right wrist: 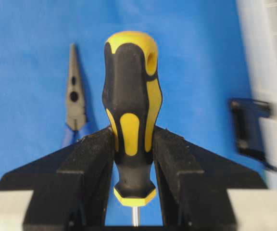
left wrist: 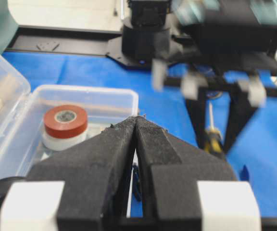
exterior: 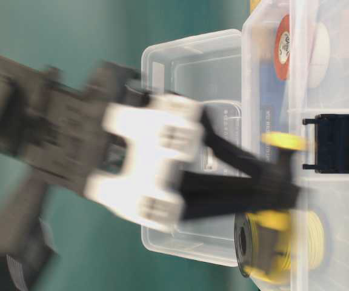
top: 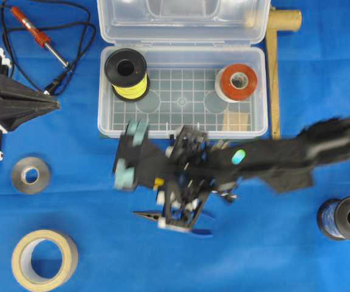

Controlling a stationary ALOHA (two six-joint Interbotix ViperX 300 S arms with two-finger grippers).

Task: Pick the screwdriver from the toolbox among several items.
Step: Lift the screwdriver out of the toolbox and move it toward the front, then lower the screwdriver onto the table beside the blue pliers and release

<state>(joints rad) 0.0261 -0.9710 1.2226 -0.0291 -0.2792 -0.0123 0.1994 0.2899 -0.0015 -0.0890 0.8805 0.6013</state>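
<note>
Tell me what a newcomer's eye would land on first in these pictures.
First, the black-and-yellow striped screwdriver, clamped in the right gripper over the blue cloth, outside the clear plastic toolbox. Blue-handled needle-nose pliers lie on the cloth beside it. Inside the box remain a black spool of yellow wire at one end and a red-orange tape roll at the other.

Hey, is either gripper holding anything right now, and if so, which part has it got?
The right gripper holds the screwdriver, clamped on the lower handle near the shaft. The left gripper is shut on nothing.
</note>
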